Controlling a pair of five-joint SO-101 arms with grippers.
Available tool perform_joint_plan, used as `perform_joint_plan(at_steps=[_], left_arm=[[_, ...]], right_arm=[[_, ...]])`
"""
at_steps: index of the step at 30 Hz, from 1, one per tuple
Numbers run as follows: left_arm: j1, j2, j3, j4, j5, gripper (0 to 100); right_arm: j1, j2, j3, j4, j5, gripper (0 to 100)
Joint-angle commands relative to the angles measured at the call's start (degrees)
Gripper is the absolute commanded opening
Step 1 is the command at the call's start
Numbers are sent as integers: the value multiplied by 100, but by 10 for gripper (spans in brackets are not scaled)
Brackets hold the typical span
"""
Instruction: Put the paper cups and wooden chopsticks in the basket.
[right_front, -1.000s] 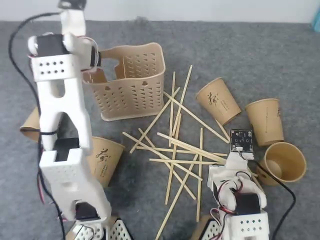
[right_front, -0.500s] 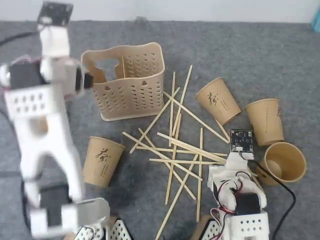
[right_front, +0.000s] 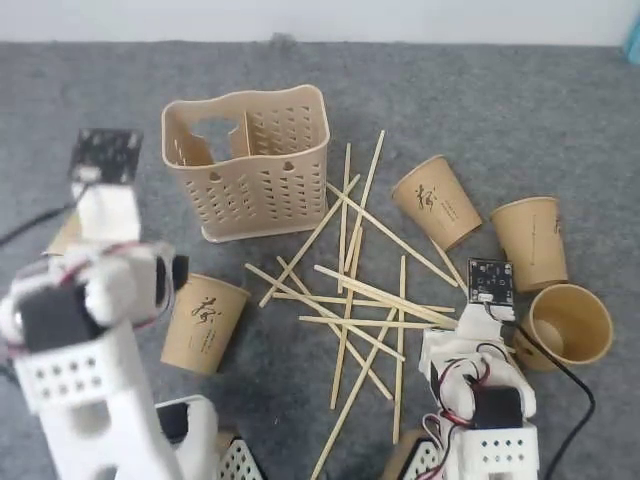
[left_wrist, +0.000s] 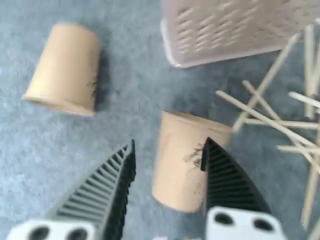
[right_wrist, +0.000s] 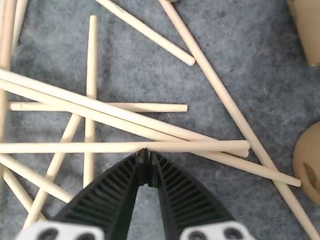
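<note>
Wrist views: your left gripper (left_wrist: 169, 144) spread apart over lying cup (left_wrist: 180, 165); your right gripper (right_wrist: 148, 154) pressed together, empty, tips beside chopsticks (right_wrist: 125, 119); basket (right_front: 260, 185) upright

The left arm (right_front: 85, 370) and right arm (right_front: 495, 455) are wearing white shells over black motors. The left hand (left_wrist: 169, 144) and right hand (right_wrist: 148, 151) are showing dark ribbed fingers (left_wrist: 105, 190) on white mounts. Red wires (right_front: 450, 385) are looping over the right arm.
</note>
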Motion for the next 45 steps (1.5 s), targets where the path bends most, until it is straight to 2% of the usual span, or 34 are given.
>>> perform_joint_plan(at_steps=[1, 6, 11, 14, 18, 24, 29, 45], left_arm=[[-589, -1336, 1622, -1116, -264, 206], [-721, -2066, 3547, -2180, -475, 206], [-712, -2075, 4189, -2549, -466, 206], [-695, -2110, 4374, -2620, -466, 206], [-695, -2110, 4875, -3279, -457, 206], [-686, -2110, 4875, -3341, -431, 206], [-369, -2110, 4848, -3349, -158, 206], [-413, -2075, 4910, -3332, -167, 206]], right_arm=[[84, -119, 114, 13, -18, 6], [84, -119, 114, 13, -26, 6], [171, -119, 123, -4, -26, 6], [699, -119, 123, -189, -26, 6], [1323, -119, 123, 22, -44, 6], [1525, -119, 123, 13, -44, 6], [1525, -119, 123, 13, -44, 6], [1525, -119, 123, 13, -44, 6]])
